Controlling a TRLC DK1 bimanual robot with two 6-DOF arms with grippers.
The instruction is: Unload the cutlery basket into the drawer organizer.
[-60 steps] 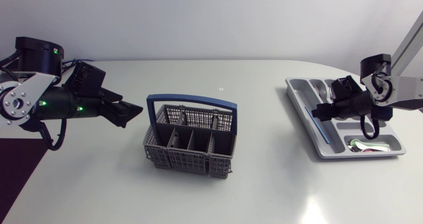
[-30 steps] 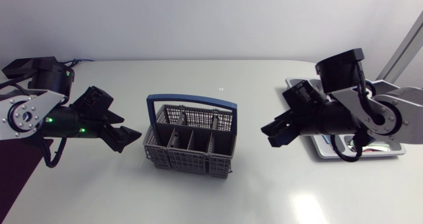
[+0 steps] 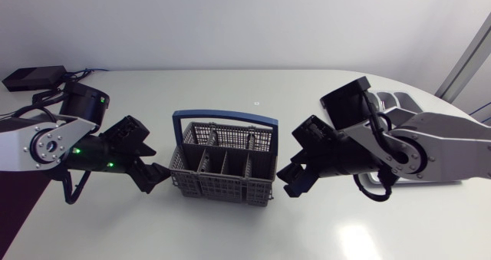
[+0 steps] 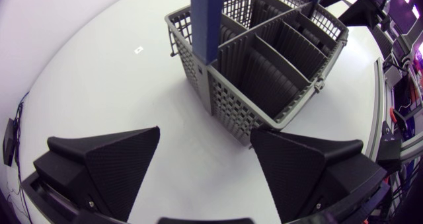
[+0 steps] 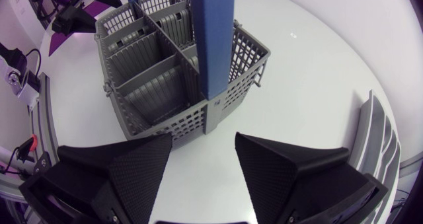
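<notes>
Cutlery basket sits mid-frame on the bench, upright, blue handle arched over it. Both wrist views look down into its compartments: every slot that shows is bare, no fork, knife or spoon sticking up; the far corners are partly hidden by the handle, so I can't fully rule out a small piece there. Drawer organizer is at the right of the frame, almost all of it behind the right arm, only its upper corner showing, so its contents can't be checked from the head view; the right wrist view catches just its ribbed edge beside the pincer, no cutlery seen. Left pincer is low at the basket's left end, fingers spread wide, nothing between them, basket corner just ahead and touching one fingertip. Right pincer is low at the basket's right end, also spread wide and empty, basket end just ahead. Judgement: unloading looks finished or very close to it, since the basket reads empty and neither pincer carries anything; what's left, if anything, is a last check of the hidden corners.
</notes>
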